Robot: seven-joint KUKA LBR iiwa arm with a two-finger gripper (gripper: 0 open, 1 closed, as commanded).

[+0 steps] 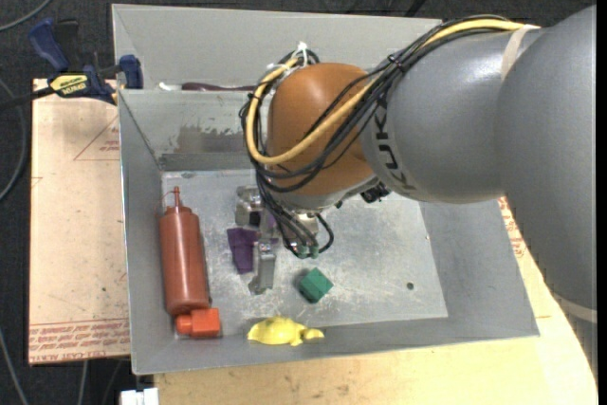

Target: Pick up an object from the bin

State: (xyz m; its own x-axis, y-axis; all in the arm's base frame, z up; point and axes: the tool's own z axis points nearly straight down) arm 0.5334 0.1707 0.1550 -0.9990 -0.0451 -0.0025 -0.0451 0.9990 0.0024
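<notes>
My gripper (262,278) hangs below the orange wrist cover, low over the middle of the bin floor. A small purple piece (240,248) lies right against its left side; whether they touch I cannot tell. A green block (313,285) sits on the floor just to the right of the gripper, apart from it. A yellow, flattish toy-like thing (281,332) lies near the front wall, below the gripper.
A long red-brown squeeze bottle (183,259) with a separate orange-red block at its front end lies along the left wall, nozzle pointing to the back. The arm and its cables cover the bin's back and right parts.
</notes>
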